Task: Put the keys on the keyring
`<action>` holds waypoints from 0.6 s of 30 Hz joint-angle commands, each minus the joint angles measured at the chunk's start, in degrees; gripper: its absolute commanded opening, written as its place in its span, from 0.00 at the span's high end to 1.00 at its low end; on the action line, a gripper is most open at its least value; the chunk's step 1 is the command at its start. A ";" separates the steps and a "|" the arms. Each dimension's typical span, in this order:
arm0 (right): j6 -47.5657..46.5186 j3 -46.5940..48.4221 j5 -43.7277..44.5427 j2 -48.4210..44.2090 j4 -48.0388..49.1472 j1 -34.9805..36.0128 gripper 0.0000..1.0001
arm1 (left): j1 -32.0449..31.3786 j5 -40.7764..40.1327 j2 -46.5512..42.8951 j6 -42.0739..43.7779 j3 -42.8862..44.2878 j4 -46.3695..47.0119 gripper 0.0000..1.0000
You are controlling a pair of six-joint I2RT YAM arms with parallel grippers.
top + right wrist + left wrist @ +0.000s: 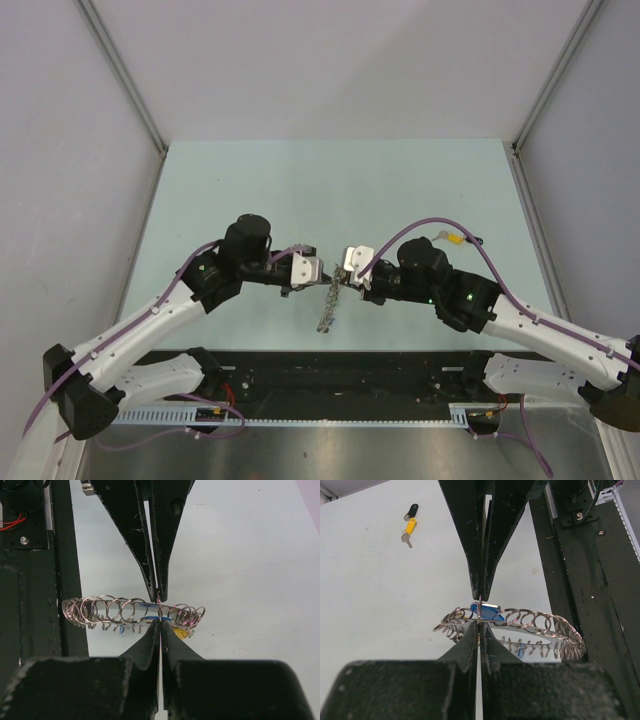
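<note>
Keyring (327,305) pinched over the tabletop (300,190) centre between left tool (480,611) and right tool (159,611), both closed tight on its coil, loose keys (452,238) lying at two o'clock; best held steady while prying one loop open.

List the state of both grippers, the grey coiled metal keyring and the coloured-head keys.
Grey coiled metal keyring: pinched from both sides.
Left gripper: shut on keyring.
Right gripper: shut on keyring.
Blue-headed key: seemingly on keyring.
Yellow-headed key, black-headed key: loose on table.
</note>
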 commanded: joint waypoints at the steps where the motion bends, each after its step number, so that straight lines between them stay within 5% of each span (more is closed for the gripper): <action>1: -0.91 2.04 -1.28 -0.27 5.84 0.26 1.00 | -0.77 4.12 0.14 0.62 2.07 1.37 1.00; 18: -2.40 2.13 0.47 -1.23 3.55 0.26 1.00 | -0.86 2.45 1.11 -2.72 3.03 2.16 1.00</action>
